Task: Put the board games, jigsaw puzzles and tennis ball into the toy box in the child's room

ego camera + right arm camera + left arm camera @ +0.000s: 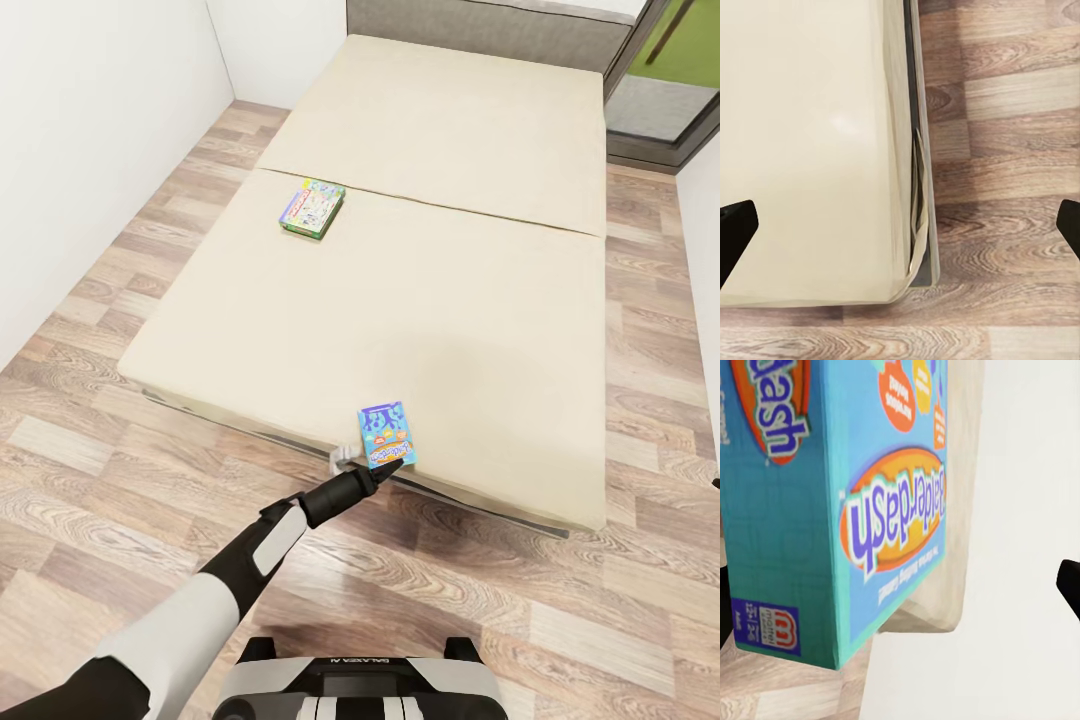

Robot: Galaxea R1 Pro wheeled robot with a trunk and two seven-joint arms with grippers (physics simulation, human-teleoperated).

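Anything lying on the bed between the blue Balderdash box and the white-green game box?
No; in the head view only bare cream mattress separates the Balderdash box from the white-green game box.

The bed [420,260] is viewed from above by the head camera. Its edge [907,187] is seen close by the right wrist camera. A blue game box [832,510] is seen very near by the left wrist camera.

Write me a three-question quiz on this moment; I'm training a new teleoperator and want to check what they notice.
1. True or false: the blue game box lies at the bed's near edge.
2. How many game boxes lie on the bed?
3. The left gripper is: A) at the blue game box, B) at the white-green game box, C) over bare floor.

Key: 1 true; 2 two; 3 A.
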